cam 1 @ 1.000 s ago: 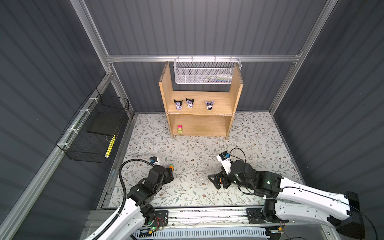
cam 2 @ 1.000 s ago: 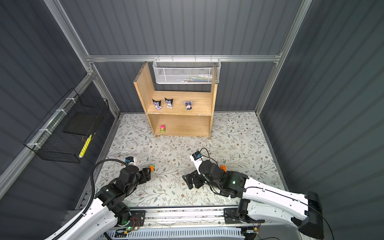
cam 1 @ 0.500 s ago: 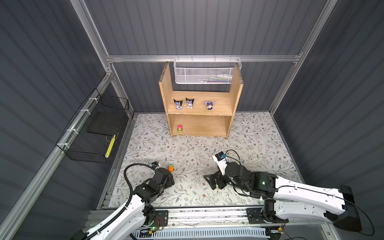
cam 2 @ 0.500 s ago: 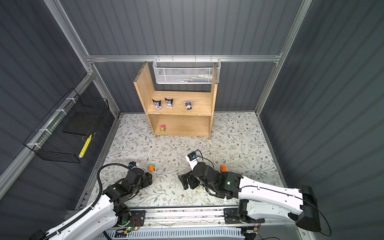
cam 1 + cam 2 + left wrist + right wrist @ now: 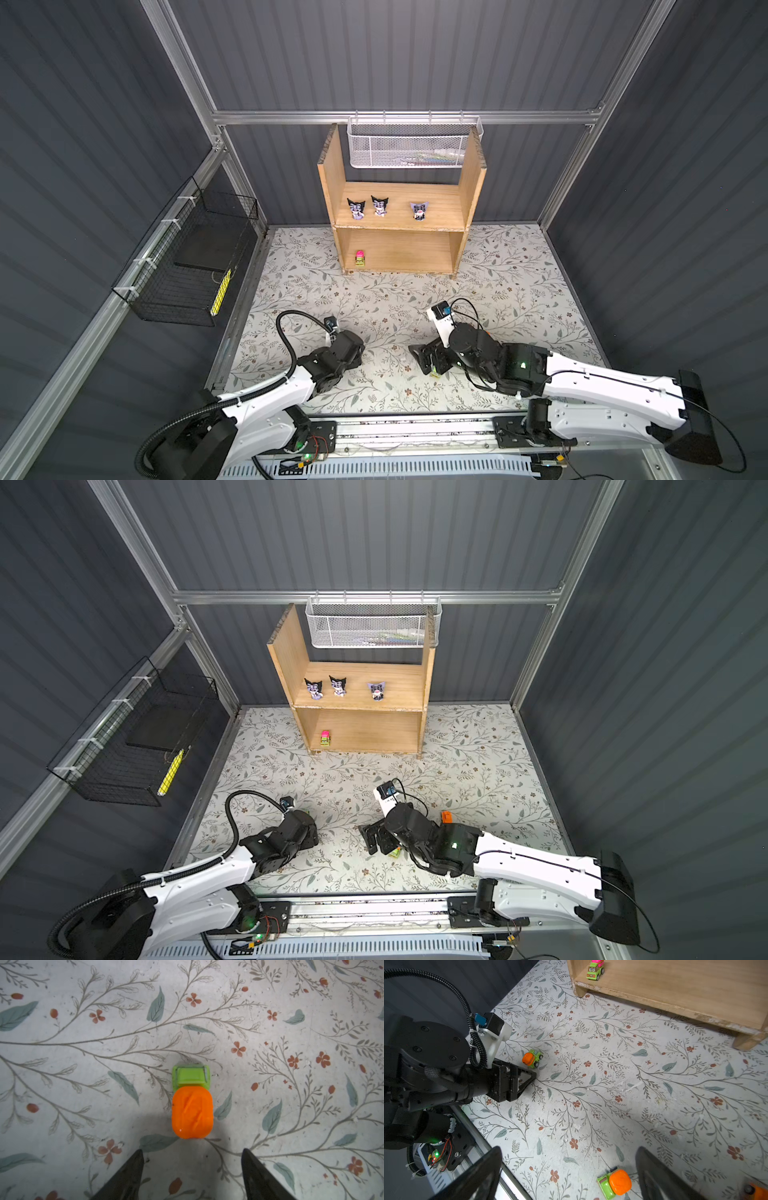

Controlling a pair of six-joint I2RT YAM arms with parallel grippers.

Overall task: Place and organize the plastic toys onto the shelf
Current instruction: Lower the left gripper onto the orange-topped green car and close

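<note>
Both spread and empty, the left gripper [image 5: 192, 1150] faces an orange-and-green car [image 5: 192, 1113], the right gripper [image 5: 568, 1148] a second car [image 5: 614, 1184].

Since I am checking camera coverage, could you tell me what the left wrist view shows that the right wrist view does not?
Only left wrist: a straight-down look into the open left gripper, with the orange-and-lime car just ahead, untouched. Only right wrist: the shelf with a pink-and-lime car on its lower tier, a second orange-and-lime car by the open right gripper, and the left arm. Both: that first car, the left gripper and the floral mat.
</note>
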